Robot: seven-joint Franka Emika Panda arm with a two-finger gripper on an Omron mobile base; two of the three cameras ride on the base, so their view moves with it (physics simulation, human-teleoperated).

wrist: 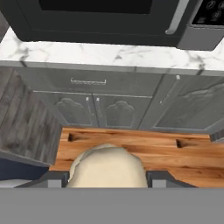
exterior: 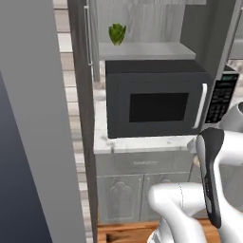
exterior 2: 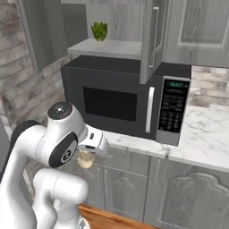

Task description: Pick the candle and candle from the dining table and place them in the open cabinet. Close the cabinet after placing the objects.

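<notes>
The grey wood-grain wall cabinet [exterior 2: 152,40] stands open above a black microwave [exterior: 154,99], its pale grey shelf [exterior: 144,50] carrying a small green leafy object [exterior: 116,34]. The microwave sits on a white grey-veined marble counter [wrist: 109,56] over grey panelled base cabinets [wrist: 109,109]. Low in front of them, the jaws [wrist: 107,177] are clamped on the cream candle [wrist: 106,168], above the wooden floor [wrist: 140,151].

Cabinet shelf [exterior 2: 112,48] open above microwave [exterior 2: 120,100]; plant [exterior 2: 99,31] on it.
</notes>
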